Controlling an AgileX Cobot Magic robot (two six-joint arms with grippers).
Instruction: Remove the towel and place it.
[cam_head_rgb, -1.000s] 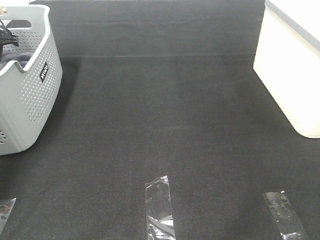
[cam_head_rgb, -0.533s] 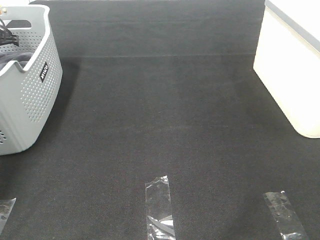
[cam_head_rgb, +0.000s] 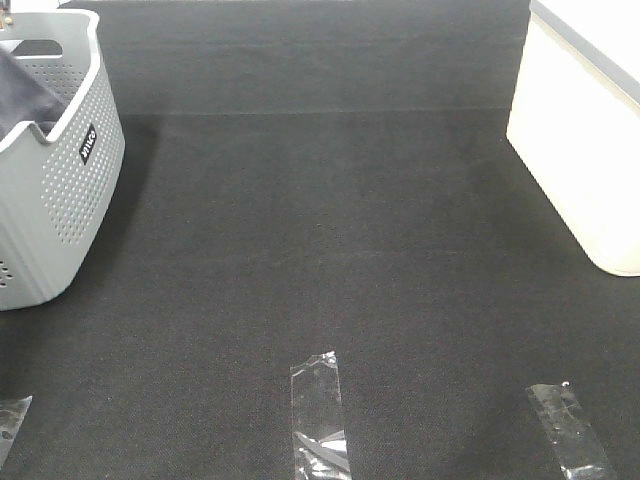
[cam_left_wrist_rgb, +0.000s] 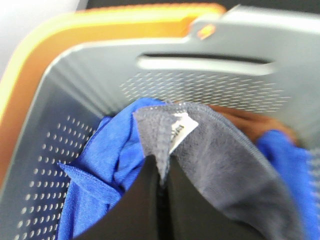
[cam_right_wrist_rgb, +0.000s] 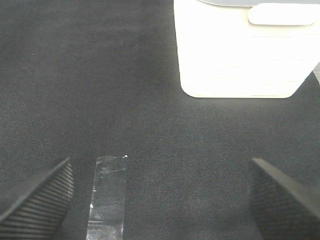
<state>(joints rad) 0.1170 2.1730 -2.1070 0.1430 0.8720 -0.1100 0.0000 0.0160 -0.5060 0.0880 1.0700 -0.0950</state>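
Towel (cam_left_wrist_rgb: 220, 165): my left gripper (cam_left_wrist_rgb: 161, 175) is clamped tight on its hem, beside the white label, with the grey cloth draping away from the jaws inside the basket (cam_left_wrist_rgb: 210, 45). A blue cloth (cam_left_wrist_rgb: 95, 175) lies under the towel, showing on both sides of my gripper. A second ago the high view showed my left arm's black cables low in the basket; now they are gone from that view and a dark fold of towel (cam_head_rgb: 25, 95) stands up to the rim instead. My right gripper (cam_right_wrist_rgb: 160, 197) holds nothing, jaws spread wide above the table (cam_head_rgb: 320, 220), a tape strip (cam_right_wrist_rgb: 107, 195) just below it and a white box (cam_right_wrist_rgb: 240, 55) ahead, unchanged.
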